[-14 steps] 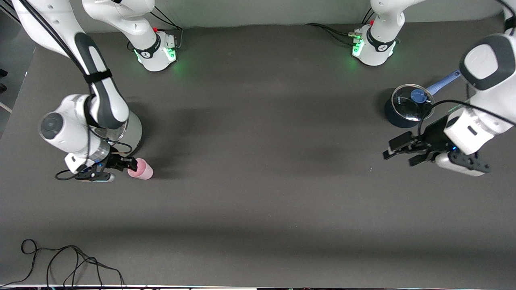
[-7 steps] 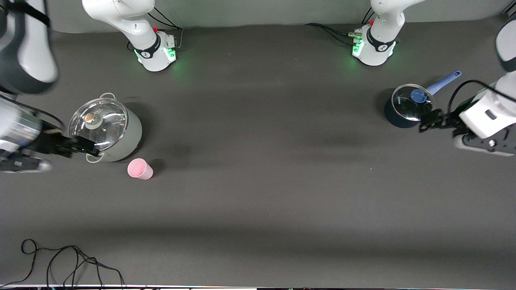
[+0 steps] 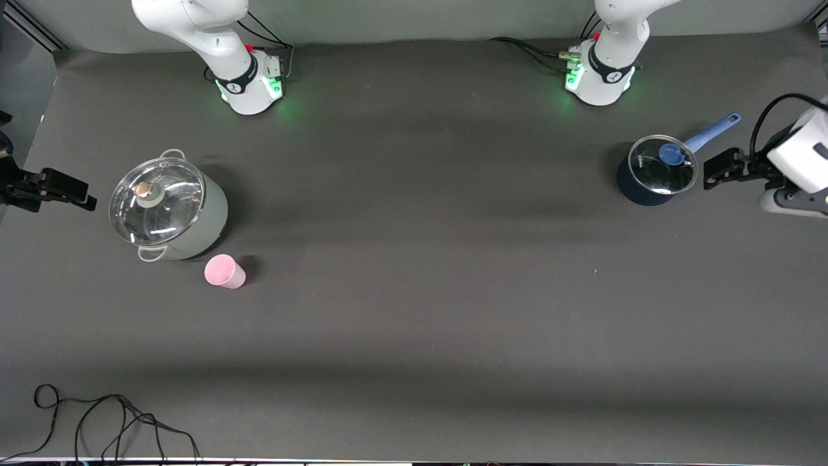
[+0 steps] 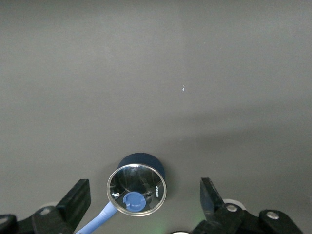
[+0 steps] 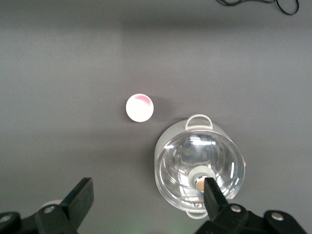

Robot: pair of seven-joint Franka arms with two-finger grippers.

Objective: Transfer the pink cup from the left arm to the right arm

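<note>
The pink cup (image 3: 224,271) stands alone on the dark table, just nearer to the front camera than the grey lidded pot (image 3: 169,210). Nothing holds it. It also shows in the right wrist view (image 5: 140,107) beside the pot (image 5: 200,168). My right gripper (image 3: 76,192) is up over the table's edge at the right arm's end, open and empty (image 5: 146,197), well apart from the cup. My left gripper (image 3: 719,172) is up beside the blue saucepan (image 3: 654,171) at the left arm's end, open and empty (image 4: 144,197).
The blue saucepan (image 4: 137,187) has a glass lid and a light-blue handle (image 3: 711,132). A black cable (image 3: 97,421) lies looped near the front edge at the right arm's end. The two arm bases (image 3: 249,81) (image 3: 598,74) stand along the back.
My right gripper was at the cup a second ago; it has drawn away toward the table's end. My left gripper has also withdrawn past the saucepan. The cup has not moved.
</note>
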